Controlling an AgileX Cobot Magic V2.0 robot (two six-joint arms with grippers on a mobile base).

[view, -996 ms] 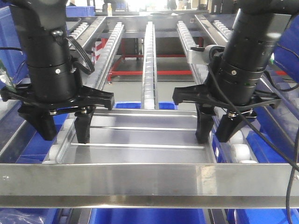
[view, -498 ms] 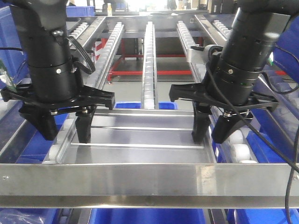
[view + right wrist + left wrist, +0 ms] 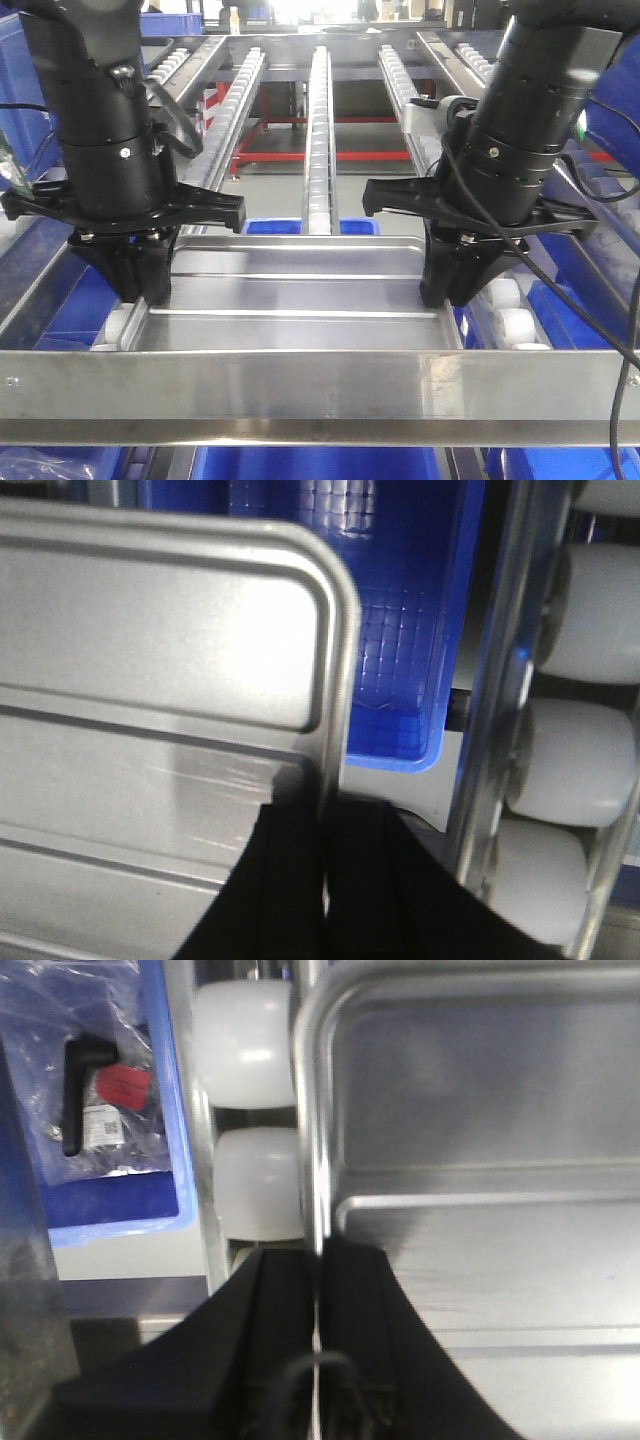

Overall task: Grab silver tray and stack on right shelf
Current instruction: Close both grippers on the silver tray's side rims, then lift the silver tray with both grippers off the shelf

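Front view, tray: the tray (image 3: pixel 300 295) lies flat at 6 o'clock on the shelf (image 3: pixel 320 130) rails, its ridged floor showing between the grippers.
Front view, left gripper: the left gripper (image 3: pixel 140 285) is at 8 o'clock, clamped on the tray's left rim.
Front view, right gripper: the right gripper (image 3: pixel 455 285) is at 4 o'clock, clamped on the right rim.
Front view, obstacles: the bar (image 3: pixel 300 390) crosses just in front of the tray's near edge. A blue bin (image 3: pixel 310 226) sits just beyond its far rim.
Left wrist, grip: the fingers (image 3: pixel 285 1280) at 6 o'clock are pressed together on the thin rim.
Left wrist, surroundings: wheels (image 3: pixel 250 1045) at 11 o'clock are just beside the tray (image 3: pixel 480 1210).
Left wrist, bin: the bin (image 3: pixel 165 1110) at 9 o'clock holds a bag (image 3: pixel 100 1090) with a black handle and a red tag.
Right wrist, grip: the fingers (image 3: pixel 290 860) at 6 o'clock are pinched on the rim near a rounded corner.
Right wrist, surroundings: a bin (image 3: pixel 400 610) at 12 o'clock shows only its gridded floor. Wheels (image 3: pixel 590 760) stand at 3 o'clock.
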